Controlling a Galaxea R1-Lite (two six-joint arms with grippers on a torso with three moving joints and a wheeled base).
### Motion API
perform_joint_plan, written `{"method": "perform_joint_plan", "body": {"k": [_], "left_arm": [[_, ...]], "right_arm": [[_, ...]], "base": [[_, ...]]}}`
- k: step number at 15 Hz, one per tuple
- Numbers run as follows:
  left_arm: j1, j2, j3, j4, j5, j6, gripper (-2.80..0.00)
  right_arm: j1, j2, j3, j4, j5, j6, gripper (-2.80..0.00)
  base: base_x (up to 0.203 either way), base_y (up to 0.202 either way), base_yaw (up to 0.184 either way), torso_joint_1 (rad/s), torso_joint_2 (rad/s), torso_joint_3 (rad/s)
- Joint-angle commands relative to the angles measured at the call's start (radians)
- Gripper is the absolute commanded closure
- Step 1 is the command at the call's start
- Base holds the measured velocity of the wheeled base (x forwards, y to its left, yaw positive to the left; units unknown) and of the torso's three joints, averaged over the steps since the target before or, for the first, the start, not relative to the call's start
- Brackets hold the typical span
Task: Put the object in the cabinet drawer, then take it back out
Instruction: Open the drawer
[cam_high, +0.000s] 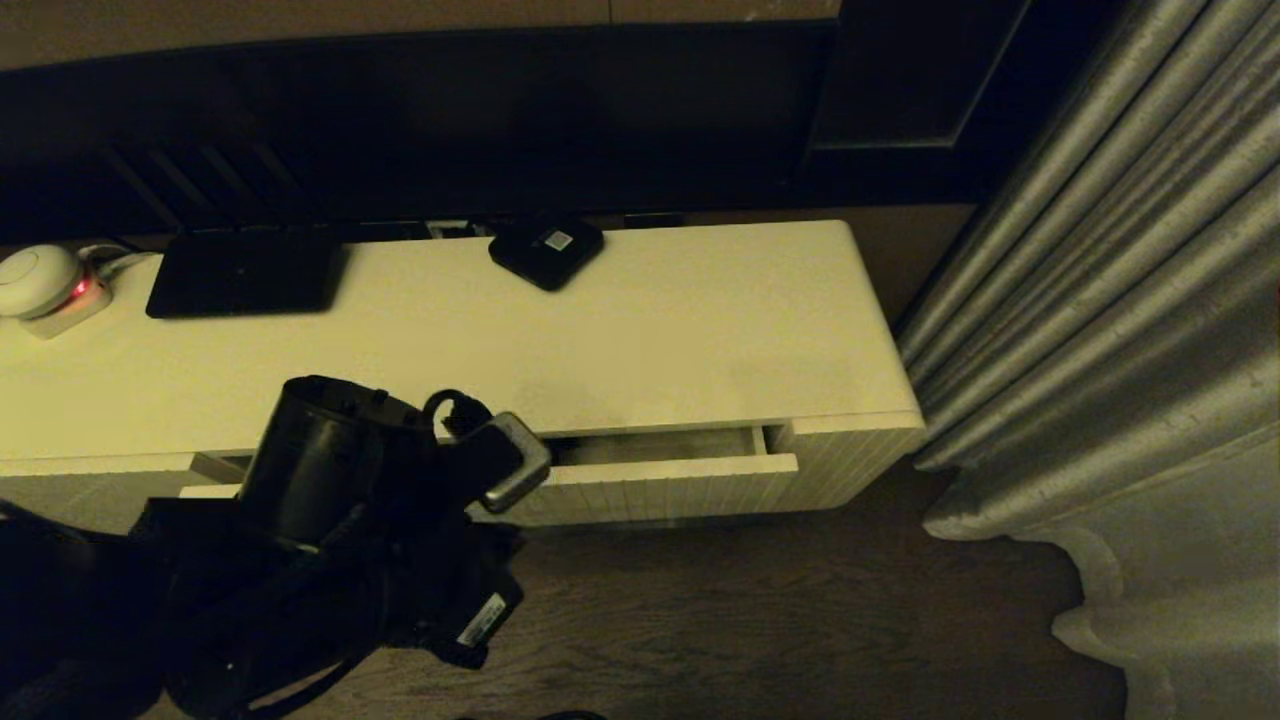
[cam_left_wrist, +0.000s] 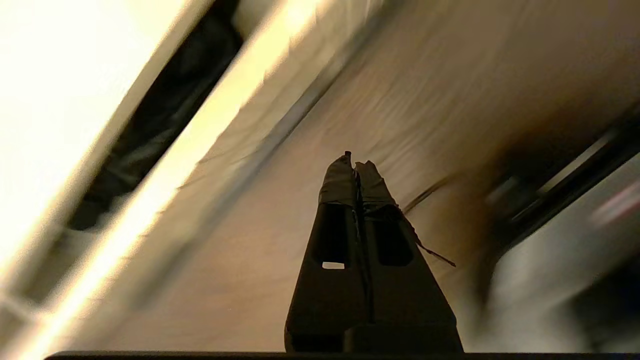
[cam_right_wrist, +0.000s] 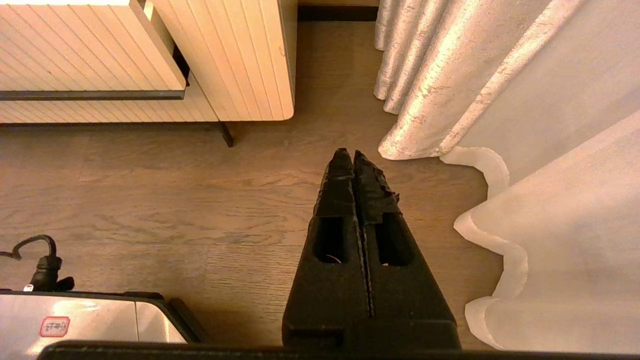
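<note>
Wood-plank floor (cam_right_wrist: 200, 200) runs under a long cream-white cabinet (cam_high: 640, 330); grey pleated curtain (cam_high: 1110, 300) hangs at its right end, dark wall panelling behind. The cabinet drawer (cam_high: 680, 480) stands partly open, ribbed front forward, its dark bar handle (cam_right_wrist: 90, 95) visible from the right wrist. On top: a flat black device (cam_high: 245, 275), a small black box with white sticker (cam_high: 546, 252), a white round unit with red light (cam_high: 40, 280). Left gripper (cam_left_wrist: 356, 165), fingers pressed together and empty, sits before the drawer's left part; the arm hides that section. Right gripper (cam_right_wrist: 352, 157), fingers together, hangs low over the floor. A dark bunched shape in the drawer gap (cam_left_wrist: 150, 120) is probably the umbrella; blurred.
</note>
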Motion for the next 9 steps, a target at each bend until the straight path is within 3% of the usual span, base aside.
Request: {"method": "perform_joint_plan", "body": {"k": [1, 4, 6, 7, 9], "left_arm": [[-0.022, 0.003, -0.049, 0.002, 0.056, -0.214, 0.0], [-0.023, 0.07, -0.083, 0.001, 0.196, -0.338, 0.0], [-0.022, 0.092, -0.098, 0.001, 0.258, -0.382, 0.0], [-0.021, 0.113, -0.105, 0.0, 0.328, -0.407, 0.0], [-0.017, 0.128, -0.114, -0.007, 0.402, -0.431, 0.0]], "right_arm": [[0.001, 0.0, 0.002, 0.0, 0.0, 0.0, 0.0], [0.001, 0.0, 0.002, 0.0, 0.0, 0.0, 0.0], [0.001, 0.0, 0.002, 0.0, 0.0, 0.0, 0.0], [0.001, 0.0, 0.002, 0.0, 0.0, 0.0, 0.0], [0.001, 0.0, 0.002, 0.0, 0.0, 0.0, 0.0]], "base": [[0.0, 0.0, 0.0, 0.0, 0.0, 0.0], [0.0, 0.0, 0.0, 0.0, 0.0, 0.0], [0.0, 0.0, 0.0, 0.0, 0.0, 0.0], [0.0, 0.0, 0.0, 0.0, 0.0, 0.0], [0.0, 0.0, 0.0, 0.0, 0.0, 0.0]]}}
